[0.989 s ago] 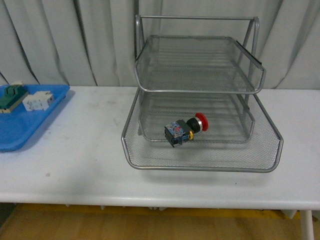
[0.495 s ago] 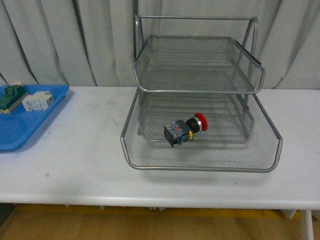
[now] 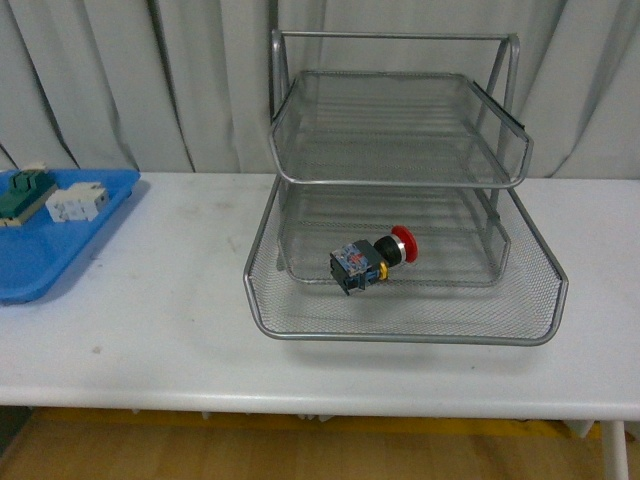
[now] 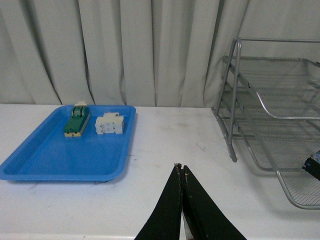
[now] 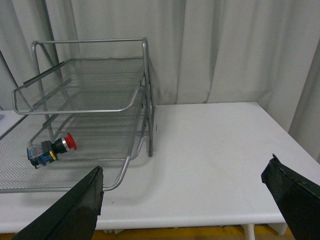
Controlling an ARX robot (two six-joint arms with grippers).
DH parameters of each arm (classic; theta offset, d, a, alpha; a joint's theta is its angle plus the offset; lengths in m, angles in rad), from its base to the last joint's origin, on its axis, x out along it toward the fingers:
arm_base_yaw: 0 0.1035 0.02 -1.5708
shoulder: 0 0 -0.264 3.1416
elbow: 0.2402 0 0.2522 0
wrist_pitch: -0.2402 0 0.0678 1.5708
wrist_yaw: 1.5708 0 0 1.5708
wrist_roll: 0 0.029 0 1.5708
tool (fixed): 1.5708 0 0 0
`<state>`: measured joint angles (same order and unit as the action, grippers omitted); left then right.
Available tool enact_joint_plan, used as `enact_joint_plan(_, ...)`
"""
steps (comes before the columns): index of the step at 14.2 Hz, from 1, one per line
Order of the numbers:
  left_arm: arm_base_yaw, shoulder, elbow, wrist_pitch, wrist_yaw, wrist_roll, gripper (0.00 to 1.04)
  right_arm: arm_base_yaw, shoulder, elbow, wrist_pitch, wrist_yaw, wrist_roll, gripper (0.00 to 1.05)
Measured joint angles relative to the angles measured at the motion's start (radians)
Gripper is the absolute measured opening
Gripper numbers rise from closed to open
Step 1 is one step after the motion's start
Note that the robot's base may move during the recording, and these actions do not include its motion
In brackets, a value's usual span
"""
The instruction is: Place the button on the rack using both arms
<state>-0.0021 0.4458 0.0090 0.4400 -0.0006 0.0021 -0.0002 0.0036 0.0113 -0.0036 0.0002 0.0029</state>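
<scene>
Lying sideways in the lowest tier of the rack (image 3: 400, 338), the button (image 3: 371, 258) sits free; the left gripper (image 4: 181, 172) has its fingers pressed together, the right gripper (image 5: 184, 167) spread wide.

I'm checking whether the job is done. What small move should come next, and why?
Probably none: the job looks done, with the button on the lowest tier of the rack. The button lies on its side in that tier, which juts forward, and neither the left gripper, shut, nor the right gripper, open, holds anything.
</scene>
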Motion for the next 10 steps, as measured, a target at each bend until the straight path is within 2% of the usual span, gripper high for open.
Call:
enact_joint_plan(5, 0.0, -0.15, 0.0, -0.142, 0.0, 0.0, 0.02, 0.0, 0.0, 0.0, 0.0, 0.0, 0.0, 0.98)
enact_joint_plan(10, 0.0, -0.229, 0.0, -0.22, 0.0, 0.0, 0.02, 0.0, 0.0, 0.0, 0.0, 0.0, 0.0, 0.98)
